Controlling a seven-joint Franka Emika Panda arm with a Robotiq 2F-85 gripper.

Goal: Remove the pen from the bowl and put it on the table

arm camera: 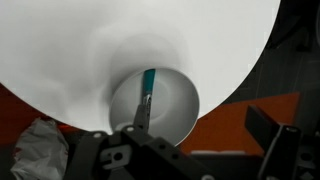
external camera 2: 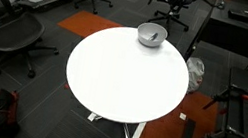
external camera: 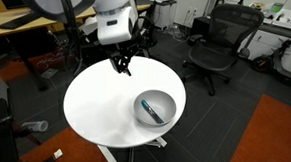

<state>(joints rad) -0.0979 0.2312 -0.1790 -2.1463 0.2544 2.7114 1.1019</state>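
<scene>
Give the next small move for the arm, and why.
Probably shift the gripper across until it is above the bowl: the pen lies inside it, ungrasped, while the gripper hangs open over the table, apart from the bowl.

The white arm (external camera: pixel 113 15) hangs bent above the jaws, with the wrist straight over them, so the dark gripper (external camera: pixel 122 64) points downward. Its two fingers (external camera: pixel 116 68) stand spread apart, the jaws parted and free in the air. In the wrist view the gripper enters from the bottom edge.
</scene>
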